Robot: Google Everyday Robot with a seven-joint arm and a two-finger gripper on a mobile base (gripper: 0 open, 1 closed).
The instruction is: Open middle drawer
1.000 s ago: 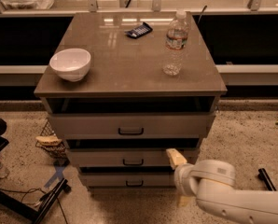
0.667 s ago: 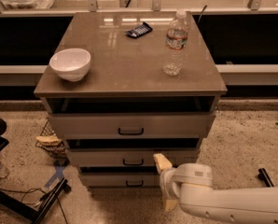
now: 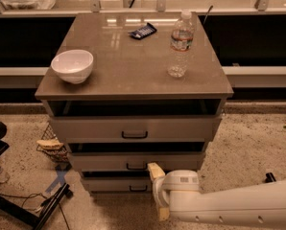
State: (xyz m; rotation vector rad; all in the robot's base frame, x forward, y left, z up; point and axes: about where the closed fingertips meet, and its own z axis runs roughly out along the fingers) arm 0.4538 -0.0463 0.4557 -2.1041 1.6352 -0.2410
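The middle drawer (image 3: 100,161) is the second of three grey-beige fronts in the cabinet, with a small black bar handle (image 3: 136,166) at its centre. A dark gap shows above its front. My gripper (image 3: 158,191), on a white arm reaching in from the lower right, is in front of the cabinet, just right of and below that handle. It is open: one yellow-tipped finger (image 3: 154,169) is beside the handle's right end, the other (image 3: 163,213) is low, seen against the floor below the bottom drawer. It holds nothing.
The top drawer (image 3: 133,128) and bottom drawer (image 3: 109,185) sit above and below. On the cabinet top (image 3: 128,66) are a white bowl (image 3: 72,65), a water bottle (image 3: 180,43) and a dark packet (image 3: 143,31). A wire basket (image 3: 52,145) and a black stand (image 3: 18,205) are on the floor at left.
My gripper has moved left across the cabinet front, and its upper finger now sits close to the right end of the middle drawer's handle. The drawers have not moved.
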